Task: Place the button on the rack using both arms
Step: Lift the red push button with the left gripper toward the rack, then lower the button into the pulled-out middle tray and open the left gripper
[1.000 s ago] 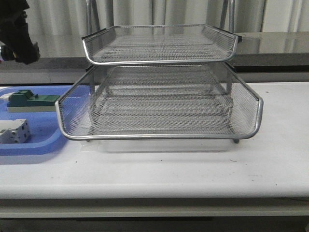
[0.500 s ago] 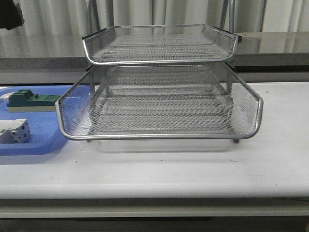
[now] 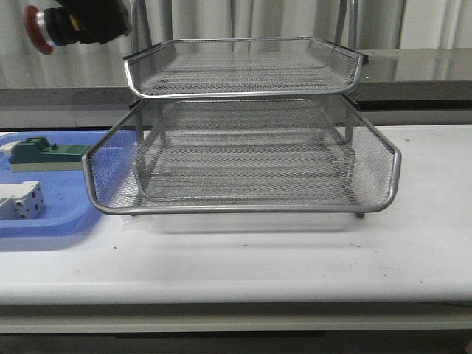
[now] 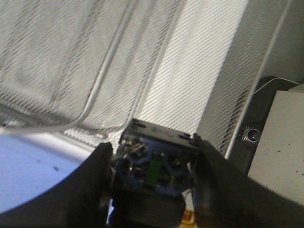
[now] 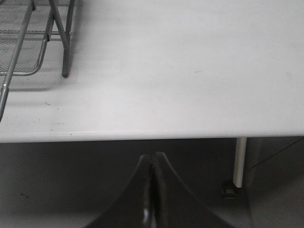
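Button (image 3: 49,27) clamped between the left gripper's (image 4: 151,164) fingers (image 4: 97,178), red cap pointing left, held high in the air just left of the wire rack's (image 3: 243,125) top tier; the left wrist view shows its black rear block end-on between the pads. Right gripper (image 5: 152,190) pressed closed on nothing, higher than the white table's (image 5: 190,71) front edge. Earlier the front view showed only a dark corner of the arm; button and gripper have since come in toward the rack.
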### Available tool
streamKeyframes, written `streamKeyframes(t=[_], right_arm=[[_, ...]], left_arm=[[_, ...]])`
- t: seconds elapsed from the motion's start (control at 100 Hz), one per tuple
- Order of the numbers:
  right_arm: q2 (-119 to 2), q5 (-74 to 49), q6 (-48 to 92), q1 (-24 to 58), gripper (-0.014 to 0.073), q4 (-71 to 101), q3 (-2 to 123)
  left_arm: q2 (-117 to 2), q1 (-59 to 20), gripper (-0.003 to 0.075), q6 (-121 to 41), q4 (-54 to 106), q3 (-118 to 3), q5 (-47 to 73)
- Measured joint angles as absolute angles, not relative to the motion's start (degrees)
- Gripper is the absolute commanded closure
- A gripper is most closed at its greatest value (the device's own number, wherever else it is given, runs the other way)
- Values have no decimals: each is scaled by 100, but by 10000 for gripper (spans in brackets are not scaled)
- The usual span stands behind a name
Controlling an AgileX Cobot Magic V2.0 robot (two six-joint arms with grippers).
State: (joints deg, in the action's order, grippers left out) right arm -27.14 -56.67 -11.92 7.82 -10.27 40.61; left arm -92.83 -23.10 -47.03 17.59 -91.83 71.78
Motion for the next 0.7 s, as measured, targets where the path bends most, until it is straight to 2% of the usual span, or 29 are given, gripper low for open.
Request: streamKeyframes(t=[0.34, 0.7], right_arm=[[-2714, -5667, -1192, 782, 662, -1027, 4061], [-2714, -5667, -1192, 782, 662, -1027, 4061]], left_arm=[[-10036, -2987, 741, -4694, 2121, -9183, 6538], [-10912, -3255, 740, -4694, 2134, -9183, 6106]])
